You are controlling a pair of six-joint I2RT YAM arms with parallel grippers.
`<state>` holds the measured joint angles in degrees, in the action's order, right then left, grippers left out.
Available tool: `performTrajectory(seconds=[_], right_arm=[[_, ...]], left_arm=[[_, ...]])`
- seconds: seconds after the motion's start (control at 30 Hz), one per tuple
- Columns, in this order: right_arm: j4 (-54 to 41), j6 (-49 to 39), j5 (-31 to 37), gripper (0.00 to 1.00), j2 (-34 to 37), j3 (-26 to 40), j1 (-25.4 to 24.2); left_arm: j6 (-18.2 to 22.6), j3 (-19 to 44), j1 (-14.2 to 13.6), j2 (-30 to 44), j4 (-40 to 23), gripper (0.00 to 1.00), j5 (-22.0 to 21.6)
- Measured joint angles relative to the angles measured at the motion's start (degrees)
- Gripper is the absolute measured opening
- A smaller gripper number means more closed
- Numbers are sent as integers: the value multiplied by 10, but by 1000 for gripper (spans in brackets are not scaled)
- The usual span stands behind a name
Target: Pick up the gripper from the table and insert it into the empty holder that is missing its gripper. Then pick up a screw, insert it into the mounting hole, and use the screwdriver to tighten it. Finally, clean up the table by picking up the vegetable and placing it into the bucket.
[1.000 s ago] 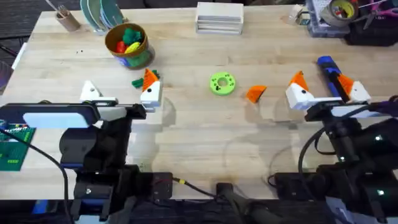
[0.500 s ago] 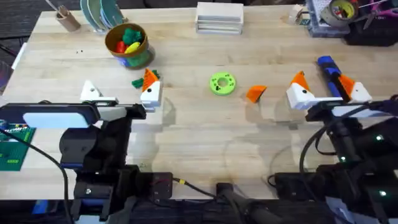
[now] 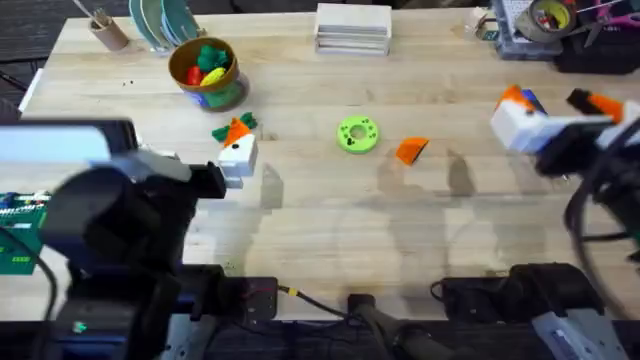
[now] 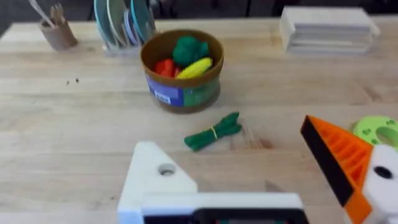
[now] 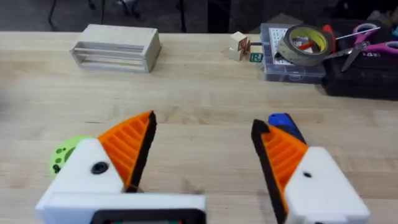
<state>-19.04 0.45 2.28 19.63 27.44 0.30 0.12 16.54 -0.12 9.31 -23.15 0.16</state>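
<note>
The loose orange gripper [image 3: 411,150] lies on the table right of a green disc [image 3: 357,134]. My left gripper [image 3: 195,145] is open and raised; one side is the bare white holder [image 4: 155,180], the other carries an orange finger [image 4: 339,162]. The dark-green vegetable [image 4: 214,132] lies on the wood beyond it, in front of the bucket [image 4: 182,68], which holds toy food. My right gripper [image 5: 204,124] is open with nothing in it, lifted at the right. The blue screwdriver [image 5: 283,121] peeks out behind its finger.
A white slotted block [image 3: 352,27] sits at the back centre. Tape, scissors and a parts box [image 5: 292,59] are at the back right. A tan cup with sticks [image 3: 107,30] and a plate rack [image 3: 165,22] stand at the back left.
Both arms have risen toward the camera. The right gripper moved right and farther back, over the screwdriver. The left gripper shifted slightly. Objects on the table have not moved.
</note>
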Motion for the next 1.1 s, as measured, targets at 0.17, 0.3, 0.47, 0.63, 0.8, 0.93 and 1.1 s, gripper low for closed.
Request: performTrajectory(seconds=[0.17,0.3,0.47,0.63,0.8,0.93,1.1], right_arm=[[-33,0,0,991,124,101,0],[-36,0,-13,992,192,145,0],[-29,0,-45,991,226,156,0],[-29,0,-57,991,234,156,0],[-29,0,-62,991,234,156,0],[-32,0,-63,991,234,156,0],[-33,0,-63,991,234,156,0]], left_arm=[[12,95,0,125,-69,993,0],[40,187,0,226,-136,993,0],[83,276,0,331,-212,993,0],[109,292,0,417,-217,993,0],[117,292,0,492,-221,993,0],[119,292,0,555,-220,993,2],[119,292,0,621,-179,993,12]])
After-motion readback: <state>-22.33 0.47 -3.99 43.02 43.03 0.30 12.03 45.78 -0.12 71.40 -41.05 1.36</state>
